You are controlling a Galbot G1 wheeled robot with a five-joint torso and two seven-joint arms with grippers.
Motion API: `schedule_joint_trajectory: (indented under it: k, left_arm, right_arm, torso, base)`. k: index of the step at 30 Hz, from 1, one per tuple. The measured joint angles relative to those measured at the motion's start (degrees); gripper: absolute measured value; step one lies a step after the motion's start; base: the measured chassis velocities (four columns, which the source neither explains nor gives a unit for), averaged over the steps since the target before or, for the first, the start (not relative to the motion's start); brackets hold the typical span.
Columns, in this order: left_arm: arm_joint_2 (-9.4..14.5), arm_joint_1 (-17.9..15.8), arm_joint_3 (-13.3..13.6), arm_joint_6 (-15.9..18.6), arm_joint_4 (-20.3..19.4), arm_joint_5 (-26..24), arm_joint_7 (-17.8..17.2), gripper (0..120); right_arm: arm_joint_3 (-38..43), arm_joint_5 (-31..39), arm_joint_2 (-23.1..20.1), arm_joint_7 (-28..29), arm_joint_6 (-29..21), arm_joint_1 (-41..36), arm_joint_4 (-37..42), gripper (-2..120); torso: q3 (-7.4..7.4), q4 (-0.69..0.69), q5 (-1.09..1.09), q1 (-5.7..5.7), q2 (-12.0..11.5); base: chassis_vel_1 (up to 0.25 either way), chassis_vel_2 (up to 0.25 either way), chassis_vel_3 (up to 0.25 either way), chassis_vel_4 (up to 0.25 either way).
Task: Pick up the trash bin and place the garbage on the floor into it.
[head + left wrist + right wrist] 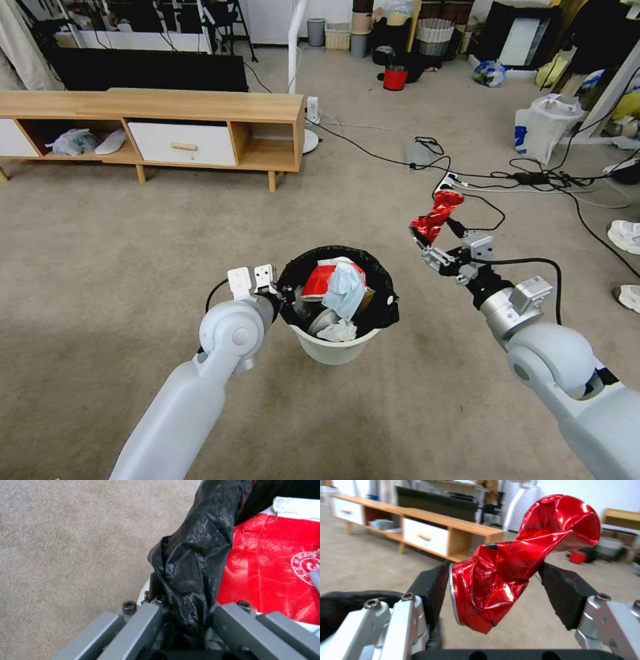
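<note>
The trash bin (333,347), white with a black bag (196,555) folded over its rim, hangs above the carpet at the middle. My left gripper (285,293) is shut on the bin's left rim and bag. Inside lie a red-white packet (319,280), a light blue mask (343,287) and white tissue (339,331). To the right of the bin and a little higher, my right gripper (427,241) is shut on a crumpled red can (437,215). In the right wrist view the red can (513,570) sits squeezed between the black pads (431,590).
A long wooden TV stand (153,130) stands at the back left. Black cables and a power strip (460,180) run across the carpet at the right. A white plastic bag (543,127), a red bucket (395,78) and white shoes (625,235) lie farther off.
</note>
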Motion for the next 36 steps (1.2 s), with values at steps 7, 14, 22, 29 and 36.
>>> schedule_joint_trajectory:
  k: [7, 14, 22, 29, 36]
  left_arm:
    - [-0.54, -0.40, 0.15, 0.00, 0.42, 0.16, 0.38, 2]
    - [-0.89, -0.47, 0.05, 0.00, 1.01, 0.64, 0.98, 2]
    - [-1.62, -0.66, 0.36, 0.00, 1.08, 0.81, 1.21, 2]
    - [-1.79, -0.82, 0.62, 0.00, 1.27, 1.00, 1.43, 2]
    - [-2.12, -1.61, 1.61, -0.02, 1.63, 0.98, 1.63, 2]
  right_arm:
    - [-2.66, 0.47, -3.43, -6.44, 4.48, 0.78, -0.19, 64]
    - [-3.43, 0.33, -4.69, -12.73, 7.61, 1.02, -1.53, 64]
    - [-5.10, -0.07, -7.01, -18.87, 10.55, 1.26, -2.86, 63]
    - [-6.76, -0.23, -7.78, -22.07, 11.66, 1.89, -3.73, 63]
    - [-7.22, -0.17, -8.39, -24.66, 12.21, 2.25, -4.68, 63]
  torso:
    - [0.00, 0.00, 0.00, 0.00, 0.00]
    - [0.00, 0.00, 0.00, 0.00, 0.00]
    - [0.00, -0.01, 0.00, 0.00, 0.00]
    - [0.00, 0.00, 0.00, 0.00, 0.00]
    - [0.00, 0.00, 0.00, 0.00, 0.00]
  base:
    - [0.000, 0.000, 0.000, 0.000]
    - [0.000, 0.000, 0.000, 0.000]
    - [0.000, 0.000, 0.000, 0.000]
    - [0.000, 0.000, 0.000, 0.000]
    - [0.000, 0.000, 0.000, 0.000]
